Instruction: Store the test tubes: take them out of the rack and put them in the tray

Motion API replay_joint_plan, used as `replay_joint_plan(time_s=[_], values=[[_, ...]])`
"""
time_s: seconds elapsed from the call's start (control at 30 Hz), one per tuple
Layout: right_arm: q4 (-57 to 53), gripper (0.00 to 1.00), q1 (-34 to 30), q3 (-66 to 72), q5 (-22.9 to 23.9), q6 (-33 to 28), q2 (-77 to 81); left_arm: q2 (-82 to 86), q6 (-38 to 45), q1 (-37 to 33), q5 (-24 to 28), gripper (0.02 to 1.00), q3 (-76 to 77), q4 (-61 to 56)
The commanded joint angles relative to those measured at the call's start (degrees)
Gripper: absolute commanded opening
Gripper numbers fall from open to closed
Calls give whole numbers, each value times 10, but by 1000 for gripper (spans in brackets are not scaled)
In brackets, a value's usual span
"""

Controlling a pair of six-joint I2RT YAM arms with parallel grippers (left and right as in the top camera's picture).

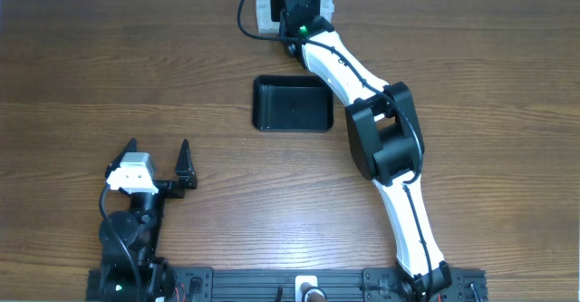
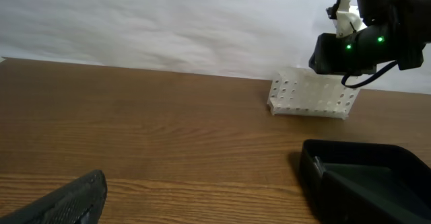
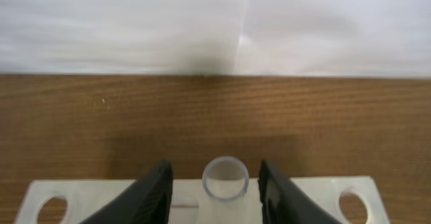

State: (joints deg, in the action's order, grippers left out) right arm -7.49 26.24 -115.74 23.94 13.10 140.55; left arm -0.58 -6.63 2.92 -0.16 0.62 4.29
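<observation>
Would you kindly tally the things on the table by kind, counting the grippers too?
test tube: 1 in view
rack: 1
tray: 1
grippers: 2, left gripper and right gripper
Total: 5

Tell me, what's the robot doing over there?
The right arm's tool is down at the white rack, its open fingers on either side of a clear test tube, not gripping it yet. The black tray sits nearby with no tubes in it. The left tool rests open near its base.
</observation>
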Motion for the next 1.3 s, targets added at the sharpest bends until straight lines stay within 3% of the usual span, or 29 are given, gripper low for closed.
replay_joint_plan(time_s=[0.03,0.6,0.87,1.3], values=[[-2,301,-2,-14,14,-5,10,4,4,-3,7,998,-3,0],[-7,112,-3,-14,27,-10,10,4,4,-3,7,998,-3,0],[-14,71,-2,-19,31,-36,-11,4,4,-3,7,998,-3,0],[-79,66,11,-20,31,-40,-250,4,4,-3,7,1000,-3,0]])
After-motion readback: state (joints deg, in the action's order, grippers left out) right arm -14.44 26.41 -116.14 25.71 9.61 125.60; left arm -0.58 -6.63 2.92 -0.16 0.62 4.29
